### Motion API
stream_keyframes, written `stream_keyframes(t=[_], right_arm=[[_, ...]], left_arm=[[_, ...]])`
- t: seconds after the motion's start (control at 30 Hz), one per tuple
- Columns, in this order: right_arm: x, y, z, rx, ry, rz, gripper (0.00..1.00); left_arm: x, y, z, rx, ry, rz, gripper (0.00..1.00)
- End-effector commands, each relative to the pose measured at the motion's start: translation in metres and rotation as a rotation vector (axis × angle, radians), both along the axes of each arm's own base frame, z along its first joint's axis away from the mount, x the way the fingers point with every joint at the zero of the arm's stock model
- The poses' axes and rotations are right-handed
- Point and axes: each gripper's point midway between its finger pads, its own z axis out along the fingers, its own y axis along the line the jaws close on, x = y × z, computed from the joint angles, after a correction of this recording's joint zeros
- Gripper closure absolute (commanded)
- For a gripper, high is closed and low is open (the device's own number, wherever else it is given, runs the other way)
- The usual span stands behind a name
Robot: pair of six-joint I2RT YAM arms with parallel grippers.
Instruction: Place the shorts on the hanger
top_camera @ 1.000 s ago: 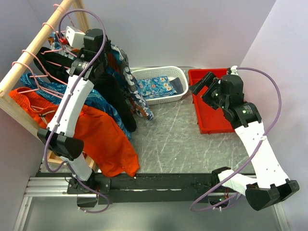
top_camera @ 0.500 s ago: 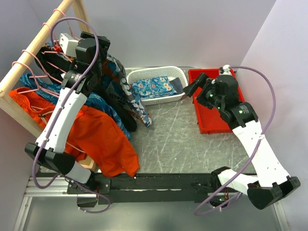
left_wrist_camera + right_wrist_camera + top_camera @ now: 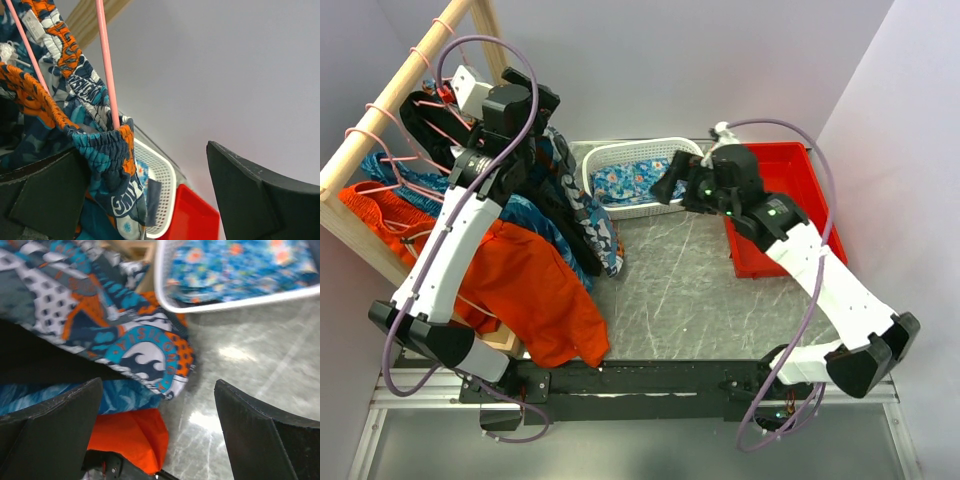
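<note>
Left of the white basket (image 3: 642,148), the shorts (image 3: 588,218) are up on a pink hanger (image 3: 106,70) and hang down the rack side, their lower edge dropping near the basket's left end. Up close, the pink wire runs straight into the gathered elastic waistband, and the orange, teal and navy fabric drapes off it. And the left gripper (image 3: 145,165) is spread wide, up and to the left of the basket: one finger sits right against the bunched waistband, the other stands well clear with only wall behind it, nothing pinched. Over at the basket's front right corner, the right gripper (image 3: 670,186) is also spread wide and empty, pointing across towards the shorts. Its own camera looks down on the wave-print leg of the shorts, with the basket rim just beyond. Inside the basket lies a blue floral cloth (image 3: 635,180). Just right of the basket sits a red tray (image 3: 790,165), partly under the right arm. Further left of the basket, past the shorts, an orange garment (image 3: 542,290) hangs from the wooden rack (image 3: 400,85), well away from the basket. In front of the basket, the grey surface (image 3: 680,290) shows bare
</note>
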Motion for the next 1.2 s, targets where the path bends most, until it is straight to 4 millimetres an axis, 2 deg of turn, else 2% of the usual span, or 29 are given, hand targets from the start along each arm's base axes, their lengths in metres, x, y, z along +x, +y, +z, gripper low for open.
stream_keyframes(t=[0.0, 0.07, 0.2, 0.27, 0.3, 0.33, 0.4, 0.43, 0.53, 0.83, 0.97, 1.13, 1.17], right_arm=[[0.001, 0.042, 0.058, 0.037, -0.227, 0.133, 0.00], [0.001, 0.066, 0.061, 0.032, -0.261, 0.186, 0.00], [0.003, 0.098, 0.062, 0.005, -0.311, 0.244, 0.00], [0.005, 0.112, 0.074, 0.040, -0.348, 0.271, 0.00], [0.010, 0.123, 0.066, 0.028, -0.339, 0.281, 0.00], [0.011, 0.128, 0.078, 0.040, -0.359, 0.286, 0.00], [0.010, 0.145, 0.073, 0.028, -0.361, 0.323, 0.00], [0.009, 0.151, 0.081, 0.038, -0.378, 0.330, 0.00], [0.012, 0.164, 0.080, 0.039, -0.373, 0.343, 0.00], [0.018, 0.173, 0.071, 0.038, -0.352, 0.343, 0.00], [0.017, 0.172, 0.071, 0.036, -0.350, 0.343, 0.00], [0.012, 0.157, 0.069, 0.015, -0.345, 0.317, 0.00], [0.008, 0.149, 0.080, 0.023, -0.364, 0.301, 0.00]], left_arm=[[-0.019, 0.008, 0.012, 0.099, 0.016, -0.021, 0.03], [-0.019, 0.006, 0.011, 0.123, 0.025, -0.045, 0.03], [-0.020, 0.003, 0.005, 0.174, 0.057, -0.081, 0.03], [-0.021, 0.002, 0.004, 0.197, 0.066, -0.098, 0.03], [-0.020, -0.001, 0.003, 0.205, 0.069, -0.113, 0.04], [-0.020, -0.002, 0.006, 0.222, 0.067, -0.122, 0.04], [-0.020, -0.003, 0.003, 0.256, 0.091, -0.136, 0.03], [-0.021, -0.002, 0.008, 0.263, 0.083, -0.139, 0.04], [-0.024, -0.004, 0.012, 0.300, 0.077, -0.172, 0.03], [-0.036, 0.004, 0.029, 0.386, 0.073, -0.184, 0.03], [-0.041, 0.000, 0.033, 0.404, 0.078, -0.228, 0.03], [-0.053, -0.003, 0.029, 0.432, 0.102, -0.287, 0.03], [-0.059, -0.006, 0.032, 0.429, 0.090, -0.304, 0.04]])
